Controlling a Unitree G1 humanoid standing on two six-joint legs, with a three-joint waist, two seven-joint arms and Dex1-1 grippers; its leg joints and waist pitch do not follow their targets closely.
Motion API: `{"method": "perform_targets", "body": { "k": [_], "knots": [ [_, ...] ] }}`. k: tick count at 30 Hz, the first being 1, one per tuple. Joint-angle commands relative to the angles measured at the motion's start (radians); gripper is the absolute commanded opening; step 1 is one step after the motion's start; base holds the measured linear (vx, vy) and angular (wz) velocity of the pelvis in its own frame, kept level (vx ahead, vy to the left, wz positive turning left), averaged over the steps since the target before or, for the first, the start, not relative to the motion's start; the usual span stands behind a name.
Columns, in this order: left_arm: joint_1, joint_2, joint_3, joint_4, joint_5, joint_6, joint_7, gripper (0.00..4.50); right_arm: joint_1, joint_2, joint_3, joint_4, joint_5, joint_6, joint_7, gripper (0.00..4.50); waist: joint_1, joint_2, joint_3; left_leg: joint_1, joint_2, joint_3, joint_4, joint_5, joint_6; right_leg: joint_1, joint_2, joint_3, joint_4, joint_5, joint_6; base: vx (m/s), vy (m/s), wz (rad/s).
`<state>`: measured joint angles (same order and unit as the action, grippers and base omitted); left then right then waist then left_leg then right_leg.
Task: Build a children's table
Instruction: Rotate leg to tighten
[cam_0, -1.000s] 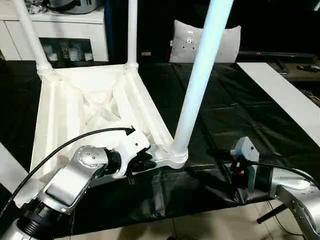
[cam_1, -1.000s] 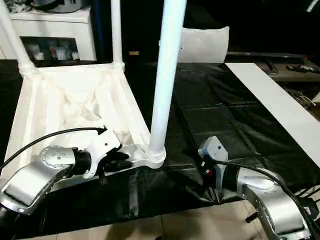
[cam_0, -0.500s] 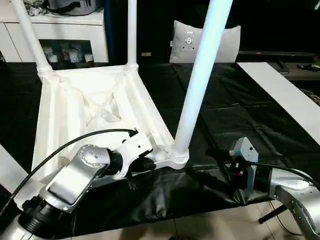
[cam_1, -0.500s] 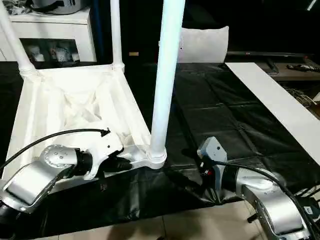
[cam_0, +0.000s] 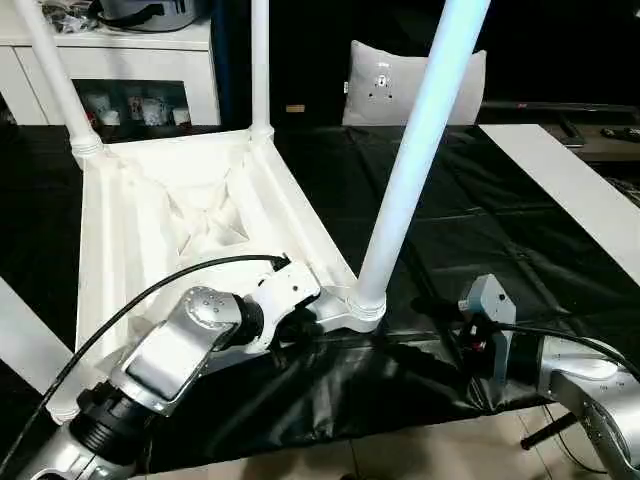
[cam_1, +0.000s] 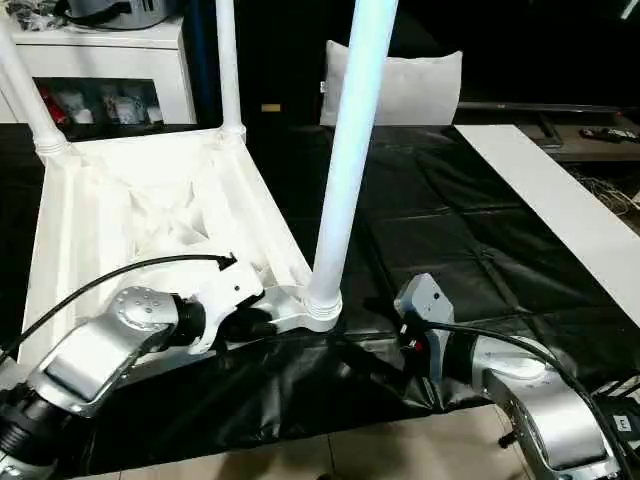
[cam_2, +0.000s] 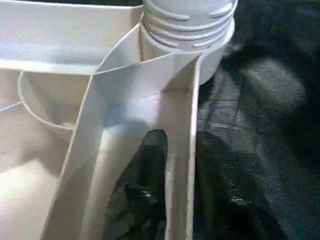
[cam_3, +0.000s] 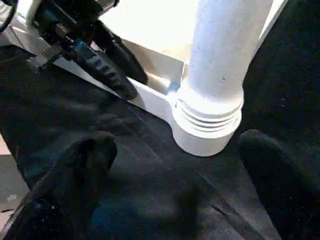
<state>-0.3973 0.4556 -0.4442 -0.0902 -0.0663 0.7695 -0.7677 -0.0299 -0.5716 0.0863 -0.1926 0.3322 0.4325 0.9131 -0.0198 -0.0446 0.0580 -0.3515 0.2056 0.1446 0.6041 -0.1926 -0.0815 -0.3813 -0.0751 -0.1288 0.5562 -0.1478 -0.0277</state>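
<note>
The children's table top (cam_0: 170, 210) lies upside down on the black cloth, ribbed underside up. Three white legs stand in its corner sockets: one at the near right (cam_0: 415, 160), one at the far right (cam_0: 260, 60), one at the far left (cam_0: 55, 75). My left gripper (cam_2: 180, 142) is shut on the top's near rim wall, one finger (cam_2: 152, 165) inside and one outside, just beside the near right socket (cam_0: 368, 305). My right gripper (cam_3: 177, 150) stands wide open low over the cloth, facing that socket from the front right without touching it.
A white-grey cushion (cam_0: 415, 80) leans at the back. A long flat white board (cam_0: 560, 190) lies on the right of the cloth, and another white strip (cam_0: 25, 340) lies at the left. A white cabinet (cam_0: 120, 70) stands behind. The cloth's front edge (cam_0: 330, 420) borders bare floor.
The near right corner of the top has slid a little to the right with my left gripper on it. The near leg now leans further right. My right gripper has stayed put.
</note>
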Motion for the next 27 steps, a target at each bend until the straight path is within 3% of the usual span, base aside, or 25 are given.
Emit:
{"method": "perform_targets", "body": {
  "k": [1, 8, 12, 16, 20, 22, 23, 24, 25, 27],
  "knots": [
    [-0.024, -0.012, 0.004, 0.008, 0.004, -0.003, 0.016, 0.91, 0.006, -0.01, 0.0, -0.021, 0.006, 0.01, -0.001, 4.5, 0.0, 0.008, -0.051, 0.009, 0.015, -0.008, -0.07, -0.398, 0.033, 0.026, -0.065, 0.025, -0.109, -0.629, -0.015, 0.0, 0.0, 0.0],
    [-0.025, -0.04, 0.007, 0.024, -0.002, -0.021, 0.022, 0.91, 0.008, -0.007, 0.004, -0.023, 0.004, 0.011, -0.005, 4.5, -0.002, 0.007, -0.049, 0.01, 0.011, -0.009, -0.066, -0.413, 0.031, 0.024, -0.066, 0.016, -0.119, -0.667, 0.01, 0.0, 0.0, 0.0],
    [-0.028, -0.056, 0.013, 0.057, 0.005, -0.042, 0.033, 0.55, 0.008, -0.008, 0.005, -0.023, 0.003, 0.01, -0.007, 4.5, -0.002, 0.01, -0.051, 0.01, 0.011, -0.01, -0.065, -0.413, 0.031, 0.025, -0.066, 0.01, -0.122, -0.666, 0.021, 0.0, 0.0, 0.0],
    [-0.032, -0.021, -0.028, 0.08, 0.052, -0.075, 0.023, 0.18, 0.009, -0.007, 0.006, -0.023, 0.001, 0.006, -0.01, 4.5, -0.002, 0.012, -0.049, 0.012, 0.011, -0.012, -0.065, -0.43, 0.031, 0.023, -0.067, 0.004, -0.125, -0.675, 0.024, 0.0, 0.0, 0.0],
    [-0.032, 0.016, -0.048, 0.087, 0.078, -0.097, 0.004, 0.05, 0.009, -0.006, 0.004, -0.023, 0.002, 0.004, -0.011, 4.5, -0.01, 0.012, -0.047, 0.013, 0.013, -0.017, -0.066, -0.469, 0.017, 0.029, -0.07, -0.016, -0.133, -0.697, 0.047, 0.0, 0.0, 0.0],
    [-0.031, 0.02, -0.035, 0.085, 0.07, -0.103, -0.002, 0.05, 0.008, -0.006, 0.0, -0.022, 0.004, 0.003, -0.012, 4.5, -0.018, 0.017, -0.045, 0.01, 0.02, -0.023, -0.072, -0.494, 0.014, 0.038, -0.072, -0.026, -0.136, -0.688, 0.051, 0.0, 0.0, 0.0],
    [-0.031, 0.02, -0.025, 0.084, 0.063, -0.112, -0.008, 0.05, 0.006, -0.005, -0.003, -0.021, 0.006, 0.002, -0.012, 4.5, -0.023, 0.022, -0.044, 0.015, 0.023, -0.025, -0.074, -0.52, 0.013, 0.039, -0.071, -0.033, -0.139, -0.677, 0.048, 0.0, 0.0, 0.0],
    [-0.029, 0.029, -0.013, 0.085, 0.042, -0.172, -0.046, 0.05, -0.002, -0.001, -0.008, -0.013, 0.013, -0.004, -0.009, 4.5, -0.032, 0.019, -0.042, 0.017, 0.027, -0.029, -0.077, -0.548, 0.008, 0.043, -0.074, -0.045, -0.142, -0.675, 0.051, 0.0, 0.0, 0.0],
    [-0.028, 0.034, -0.012, 0.086, 0.033, -0.202, -0.067, 0.05, -0.006, 0.001, -0.01, -0.009, 0.017, -0.005, -0.006, 4.5, -0.032, 0.024, -0.04, 0.022, 0.027, -0.031, -0.077, -0.563, 0.006, 0.042, -0.076, -0.048, -0.145, -0.677, 0.051, 0.0, 0.0, 0.0],
    [-0.021, 0.068, -0.025, 0.093, 0.014, -0.341, -0.153, 0.05, -0.021, 0.01, -0.016, 0.002, 0.032, -0.014, 0.003, 4.5, -0.045, 0.027, -0.041, 0.01, 0.03, -0.041, -0.086, -0.589, -0.002, 0.055, -0.085, -0.047, -0.137, -0.662, 0.045, 0.0, 0.0, 0.0]
  ]
}}
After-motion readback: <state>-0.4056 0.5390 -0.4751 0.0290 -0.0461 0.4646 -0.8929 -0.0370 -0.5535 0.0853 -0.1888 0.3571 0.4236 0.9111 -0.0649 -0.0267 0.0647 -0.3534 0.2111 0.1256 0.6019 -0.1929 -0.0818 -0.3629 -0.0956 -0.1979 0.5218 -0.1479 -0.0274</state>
